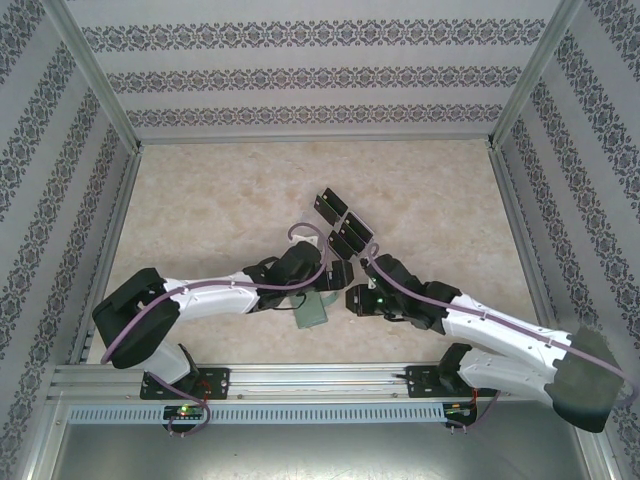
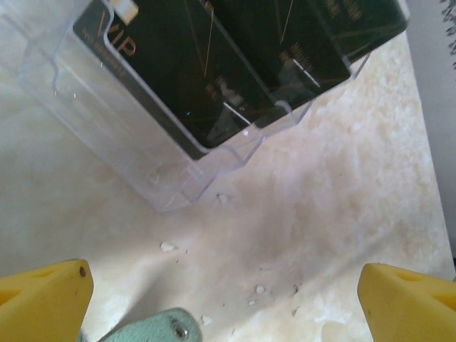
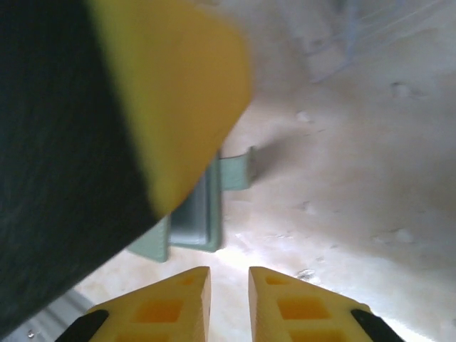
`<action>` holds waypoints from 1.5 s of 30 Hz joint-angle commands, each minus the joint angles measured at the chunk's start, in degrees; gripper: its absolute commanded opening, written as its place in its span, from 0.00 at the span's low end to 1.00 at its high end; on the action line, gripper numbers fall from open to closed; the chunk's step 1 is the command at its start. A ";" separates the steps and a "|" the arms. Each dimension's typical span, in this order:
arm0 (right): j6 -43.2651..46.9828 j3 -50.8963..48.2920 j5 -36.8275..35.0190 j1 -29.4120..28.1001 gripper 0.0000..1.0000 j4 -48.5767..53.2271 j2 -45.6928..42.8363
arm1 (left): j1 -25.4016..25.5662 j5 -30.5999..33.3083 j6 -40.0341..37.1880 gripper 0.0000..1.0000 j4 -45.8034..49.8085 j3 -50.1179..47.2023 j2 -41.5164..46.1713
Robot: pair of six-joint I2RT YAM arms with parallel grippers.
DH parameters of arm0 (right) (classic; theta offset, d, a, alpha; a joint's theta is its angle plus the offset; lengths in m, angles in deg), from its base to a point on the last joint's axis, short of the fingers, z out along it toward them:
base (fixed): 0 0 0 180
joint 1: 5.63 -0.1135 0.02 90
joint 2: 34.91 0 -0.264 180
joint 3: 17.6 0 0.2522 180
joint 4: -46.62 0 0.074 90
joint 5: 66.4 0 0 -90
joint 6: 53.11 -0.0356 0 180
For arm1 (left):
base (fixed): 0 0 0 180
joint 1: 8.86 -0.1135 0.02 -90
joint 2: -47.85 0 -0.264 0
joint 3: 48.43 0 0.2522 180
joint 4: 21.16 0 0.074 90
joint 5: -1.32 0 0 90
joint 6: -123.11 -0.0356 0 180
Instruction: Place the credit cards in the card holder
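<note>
The left gripper (image 2: pixel 228 303) has its yellow fingers spread wide apart and holds nothing. In the top view it hovers at about 12 o'clock from the card holder (image 1: pixel 312 312), and in its own wrist view one grey-green corner of the holder shows between the fingers at 6 o'clock. The holder lies flat on the table (image 1: pixel 220 200), near the front edge and partly under the left gripper. I see no card in it or on it, though its opening is blurred in the right wrist view. The credit cards (image 2: pixel 185 71) lie in the clear tray (image 2: pixel 107 128), at about 1 o'clock from the holder in the top view and near to it but not touching. How many there are I cannot count with certainty. The right gripper (image 3: pixel 229 303) is at about 3 o'clock from the holder, close beside it. Its fingers are almost together with only a thin gap, and no card shows between them. To my judgement the task is near its beginning: no card looks inserted, and each one is yet to be taken from the tray and slid into the holder.
</note>
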 commanded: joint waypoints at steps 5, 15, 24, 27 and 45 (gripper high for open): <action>-2.72 3.14 -1.56 -6.43 0.15 -6.94 5.74 | -3.45 0.92 -1.64 0.97 2.25 2.85 1.06; -1.25 9.06 -1.79 -10.51 0.12 -10.77 17.89 | -12.35 1.21 -6.50 0.98 16.39 6.84 7.82; -1.40 8.48 -2.53 -10.25 0.05 -11.70 25.90 | -13.05 7.28 -14.43 0.99 38.74 2.92 15.29; -1.35 7.76 -2.56 -9.75 0.04 -12.69 27.82 | -13.03 6.73 -14.80 0.98 39.38 -0.96 17.89; -1.31 7.24 -2.34 -8.56 0.02 -14.00 30.83 | -7.75 5.77 -17.56 0.97 32.14 -3.63 10.35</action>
